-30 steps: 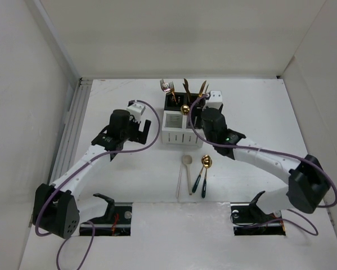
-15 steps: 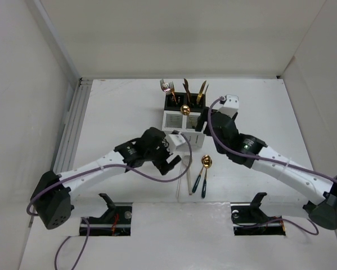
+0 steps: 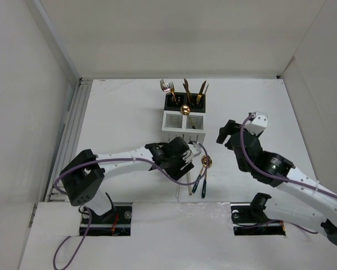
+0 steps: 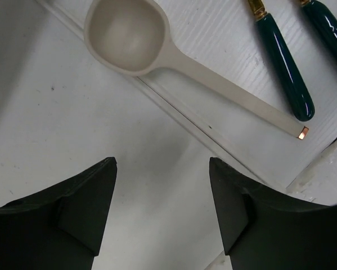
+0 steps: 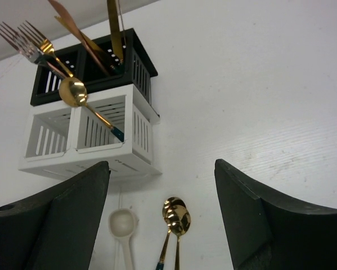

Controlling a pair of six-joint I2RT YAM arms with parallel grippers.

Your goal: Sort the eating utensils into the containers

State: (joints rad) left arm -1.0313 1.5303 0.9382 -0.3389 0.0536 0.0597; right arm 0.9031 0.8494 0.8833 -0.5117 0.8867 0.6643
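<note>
Presently: cream spoon (image 4: 196, 73), flat on the bench (image 3: 117, 112) just in front of the white caddy (image 3: 176, 136), beside two green-handled gold spoons (image 3: 202, 180). Step judged: picking up this spoon. Left gripper (image 4: 161, 169) hovers close by, jaws apart, empty. Next move: shift astride the handle, lower, close. Right gripper (image 5: 161, 166), right of the caddy, jaws apart, empty.

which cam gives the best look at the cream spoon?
Left wrist: the matte cream spoon lies flat, with its bowl and whole handle close up and unobstructed. Top external shows only its handle end; the left arm covers the bowl. Right wrist catches just the bowl and upper handle, small, at the bottom edge.
</note>
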